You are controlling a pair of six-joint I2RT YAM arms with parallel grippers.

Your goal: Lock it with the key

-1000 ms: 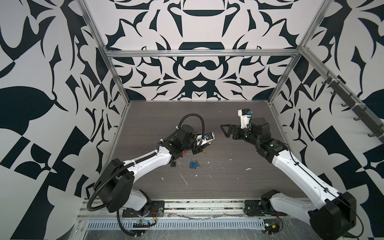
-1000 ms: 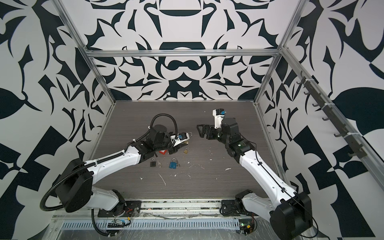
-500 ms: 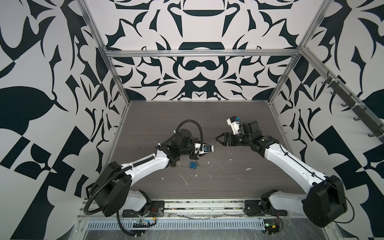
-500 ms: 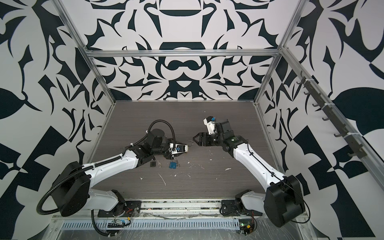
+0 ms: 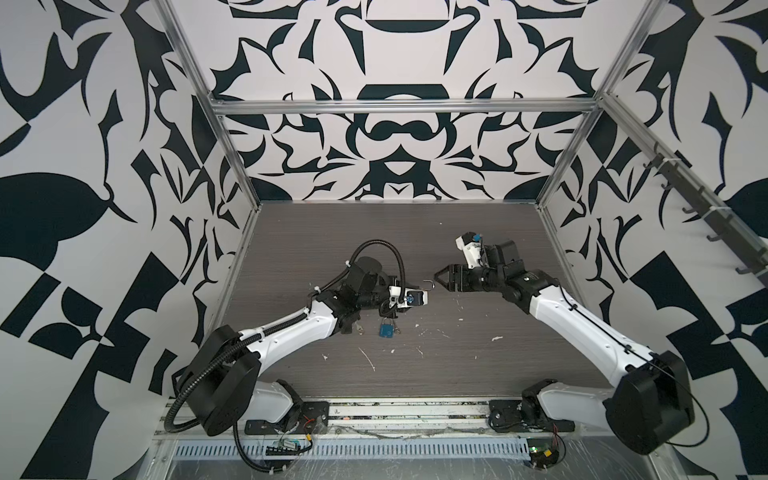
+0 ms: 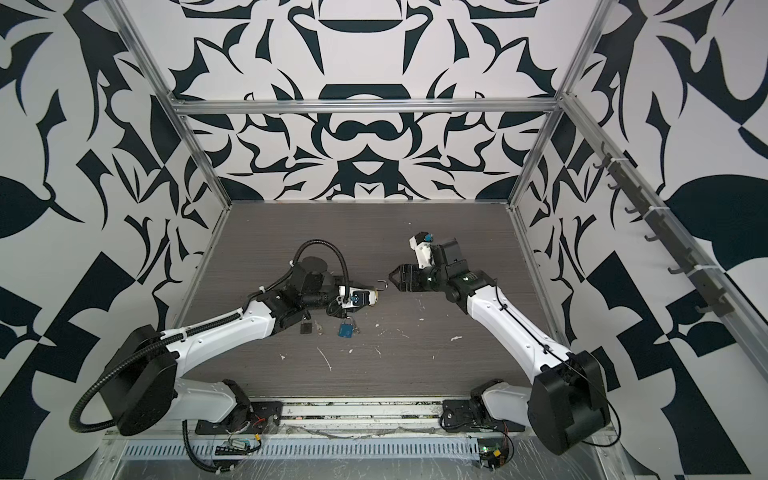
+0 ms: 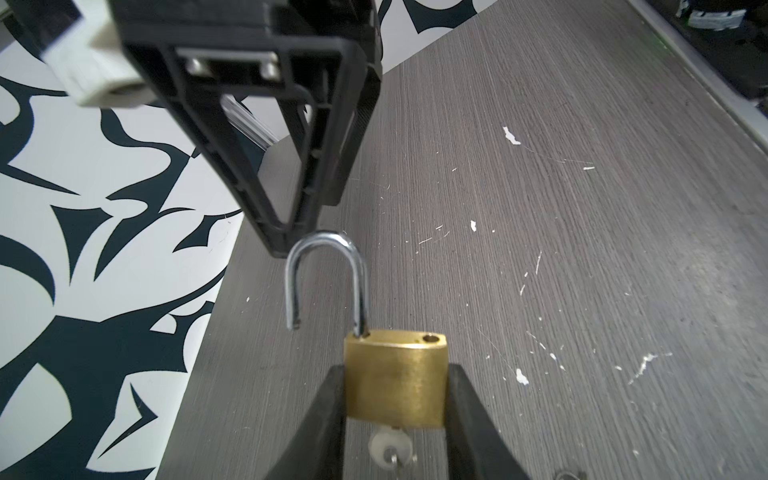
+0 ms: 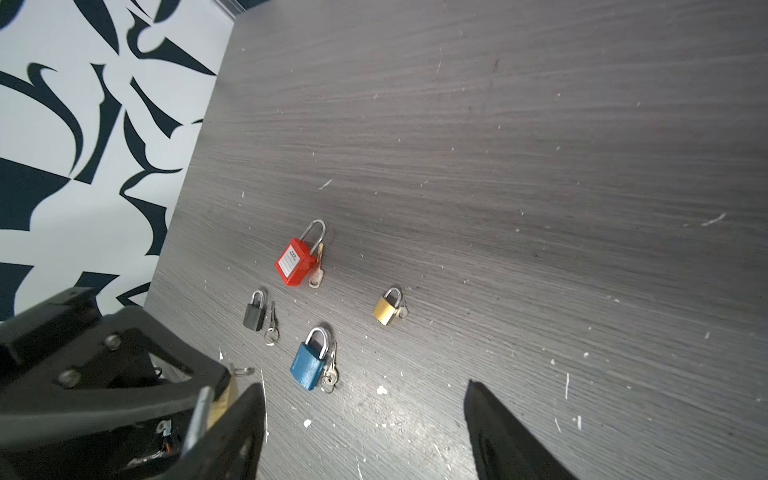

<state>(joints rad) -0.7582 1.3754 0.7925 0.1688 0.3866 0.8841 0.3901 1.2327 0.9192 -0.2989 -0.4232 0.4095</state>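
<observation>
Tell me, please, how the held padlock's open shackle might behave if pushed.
The shackle looks like rigid steel, unlikely to bend; seated by one leg only, it may swivel. The smooth brass body, pinched by the left gripper, might slip.

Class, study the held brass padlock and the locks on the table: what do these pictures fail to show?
The key under the held brass padlock: left wrist view, cut off by the bottom edge; its turn is unreadable.
The red padlock: hidden under the left arm in both top views; label print too small in the right wrist view.
The right gripper and shackle: contact unclear; they overlap in the left wrist view.
</observation>
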